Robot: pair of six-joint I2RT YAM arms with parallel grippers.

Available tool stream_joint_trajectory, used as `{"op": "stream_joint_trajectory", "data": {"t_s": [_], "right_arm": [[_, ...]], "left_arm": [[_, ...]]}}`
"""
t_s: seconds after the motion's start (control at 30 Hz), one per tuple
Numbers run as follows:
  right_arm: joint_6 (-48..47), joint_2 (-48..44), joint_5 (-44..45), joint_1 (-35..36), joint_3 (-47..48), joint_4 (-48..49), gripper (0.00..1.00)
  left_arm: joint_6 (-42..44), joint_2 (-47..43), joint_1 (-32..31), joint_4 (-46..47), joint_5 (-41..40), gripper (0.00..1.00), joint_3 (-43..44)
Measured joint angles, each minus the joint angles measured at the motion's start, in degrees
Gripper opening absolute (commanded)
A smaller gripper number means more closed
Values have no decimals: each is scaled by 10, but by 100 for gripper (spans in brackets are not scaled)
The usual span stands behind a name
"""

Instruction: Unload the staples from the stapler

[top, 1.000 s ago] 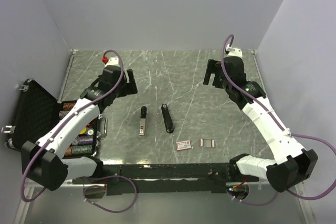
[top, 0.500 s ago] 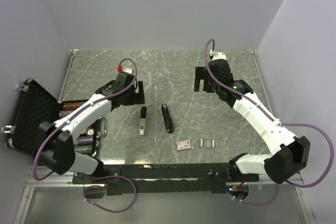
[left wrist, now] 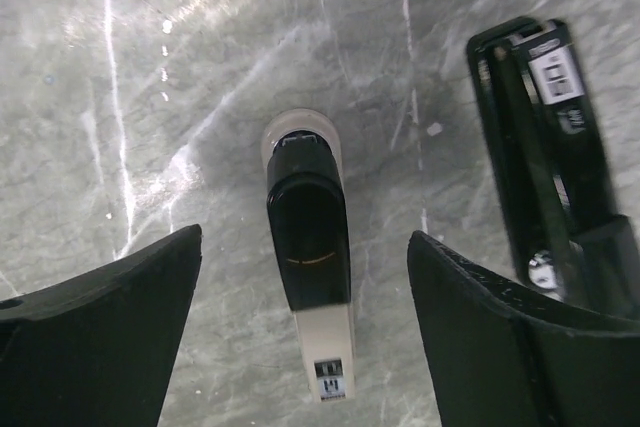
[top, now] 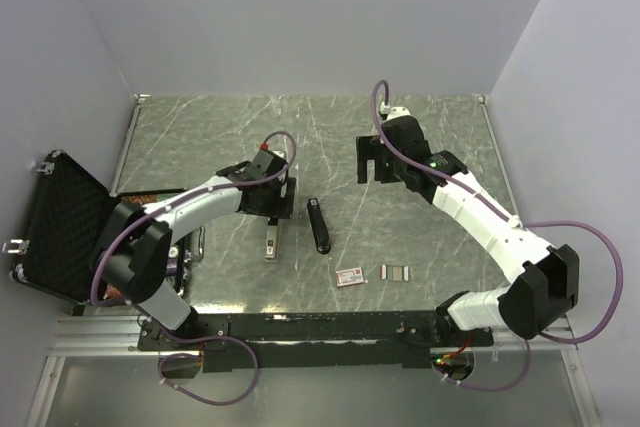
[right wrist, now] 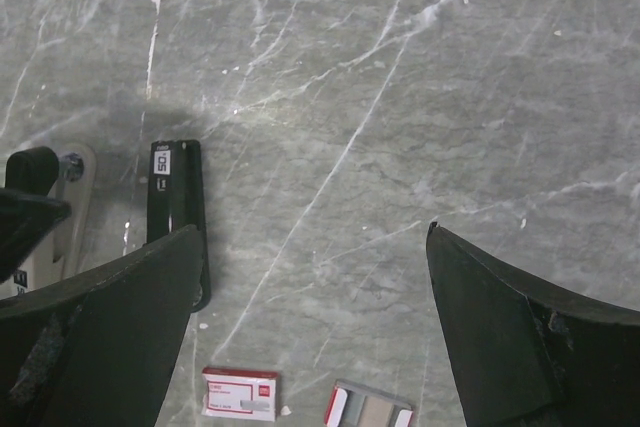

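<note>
Black foam lines the open case at my far left, well away from the work. Next comes my left gripper, jaws spread wide and holding nothing, hanging right over the beige-and-black stapler. That stapler lies between my two fingers, with its long axis running across the line on which they close. A straight descent should therefore bring the pads onto its flanks. Any staples loaded inside it are hidden from me.

Just to the right lies the black stapler, roughly parallel to the first and apart from it. Further right, nearer my bases, sits the red-and-white box. Beside it are some grey staple strips, loose on the table.

My right gripper is open too and empty. It hovers over bare stone beyond the black stapler, farther from the beige one. I judge the left arm much the nearer, so the first grasp falls to it.
</note>
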Motion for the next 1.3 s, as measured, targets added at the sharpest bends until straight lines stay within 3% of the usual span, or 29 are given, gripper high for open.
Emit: {"op": "stream_joint_trajectory", "data": {"t_s": [0.23,0.67,0.8,0.83,1.3], "right_arm": [[-1,0,-14,3,-3,2,100],[-3,2,-26,11,-7,2,100],[-5,7,-27,17,-7,1,100],[-6,7,-27,18,-7,1,100],[-34,24,-57,69,-6,-22,100]], "left_arm": [[3,46,-19,-7,-22,71,10],[5,49,-35,-8,-53,48,22],[5,50,-41,-7,-56,6,22],[10,50,-42,-6,-58,1,22],[31,13,-58,-8,-42,1,5]]}}
